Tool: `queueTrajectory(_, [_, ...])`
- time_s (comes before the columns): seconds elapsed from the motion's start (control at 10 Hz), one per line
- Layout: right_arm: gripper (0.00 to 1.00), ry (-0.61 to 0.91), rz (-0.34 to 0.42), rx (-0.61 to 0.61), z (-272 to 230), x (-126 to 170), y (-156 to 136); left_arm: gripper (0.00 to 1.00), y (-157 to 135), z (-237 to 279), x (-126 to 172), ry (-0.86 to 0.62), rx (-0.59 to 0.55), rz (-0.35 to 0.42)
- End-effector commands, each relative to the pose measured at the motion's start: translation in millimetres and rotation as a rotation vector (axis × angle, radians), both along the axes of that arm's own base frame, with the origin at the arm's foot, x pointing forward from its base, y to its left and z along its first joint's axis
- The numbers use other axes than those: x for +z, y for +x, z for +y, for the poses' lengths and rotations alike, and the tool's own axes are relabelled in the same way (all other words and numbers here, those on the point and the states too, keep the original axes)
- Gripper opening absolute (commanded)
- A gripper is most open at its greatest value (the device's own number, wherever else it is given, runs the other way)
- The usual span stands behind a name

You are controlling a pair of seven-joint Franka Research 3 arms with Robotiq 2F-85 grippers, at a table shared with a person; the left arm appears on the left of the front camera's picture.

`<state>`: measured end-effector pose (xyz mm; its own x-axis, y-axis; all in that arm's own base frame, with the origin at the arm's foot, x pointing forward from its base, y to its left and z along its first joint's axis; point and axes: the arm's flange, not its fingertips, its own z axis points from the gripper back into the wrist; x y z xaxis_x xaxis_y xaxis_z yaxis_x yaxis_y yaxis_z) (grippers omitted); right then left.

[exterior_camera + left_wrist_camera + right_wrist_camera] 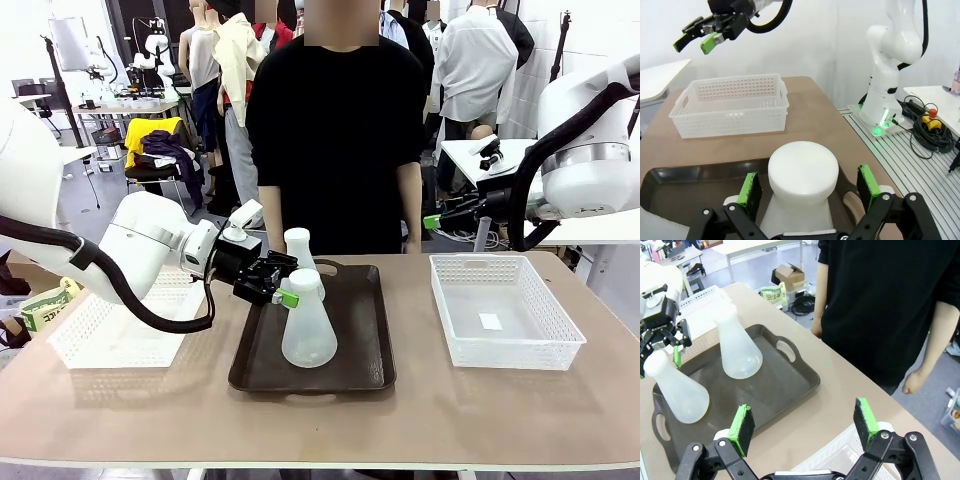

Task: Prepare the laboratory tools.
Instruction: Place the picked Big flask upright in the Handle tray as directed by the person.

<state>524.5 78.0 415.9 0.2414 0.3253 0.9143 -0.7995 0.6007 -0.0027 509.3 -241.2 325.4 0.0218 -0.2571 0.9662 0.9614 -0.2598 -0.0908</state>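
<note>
Two frosted white conical flasks stand on a dark brown tray (365, 350). The near flask (308, 328) has my left gripper (285, 284) open around its neck, a green pad on either side. In the left wrist view the flask's round top (802, 170) sits between the pads (749, 189), with a small gap on each side. The far flask (298, 247) stands free behind it. My right gripper (436, 220) hangs open and empty above the table's right side. The right wrist view looks down past its fingers (742, 424) at both flasks (737, 347) (677, 390).
A white mesh basket (505, 345) sits right of the tray and another (105, 340) to its left. A person in black stands at the far edge, hands (914, 382) hanging near the table. My right arm's base (887, 75) stands beyond the right basket (730, 105).
</note>
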Motion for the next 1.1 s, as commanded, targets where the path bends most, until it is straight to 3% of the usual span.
queueTrajectory(0.0, [1.0,-0.003,0.012,0.001,-0.7,-0.9,-0.7,1.0,-0.1,-0.5,0.5,-0.004,-0.002,-0.009])
queueTrajectory(1.0, [1.0,-0.003,0.012,0.001,-0.7,-0.9,-0.7,1.0,-0.1,-0.5,0.5,-0.004,-0.002,-0.009])
